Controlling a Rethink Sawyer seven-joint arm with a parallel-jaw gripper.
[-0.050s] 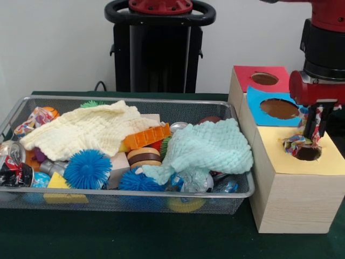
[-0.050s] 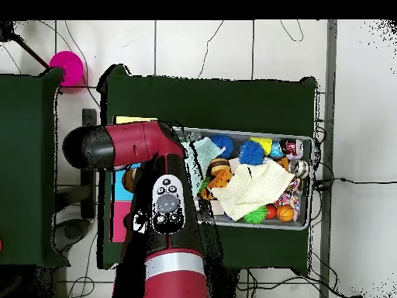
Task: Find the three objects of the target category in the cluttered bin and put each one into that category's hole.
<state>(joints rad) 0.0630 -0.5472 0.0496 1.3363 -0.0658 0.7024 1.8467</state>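
Nearest, wire bin (image 1: 16, 116) crammed: cream cloth (image 1: 89, 129), mint cloth (image 1: 207, 145), blue spiky balls (image 1: 87, 169). Beside it, wooden box (image 1: 294, 202) with red, blue, yellow tops. Gripper (image 1: 311, 131) above yellow-top hole (image 1: 308, 154), pinched shut on patterned fabric strip (image 1: 315, 120); strip's bunched lower end (image 1: 295, 143) draped on hole's rim.

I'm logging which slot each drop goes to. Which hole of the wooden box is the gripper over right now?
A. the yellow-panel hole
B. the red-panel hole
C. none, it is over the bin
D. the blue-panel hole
A: the gripper hangs over the yellow panel's hole, with a patterned cloth bunched at that hole's rim.
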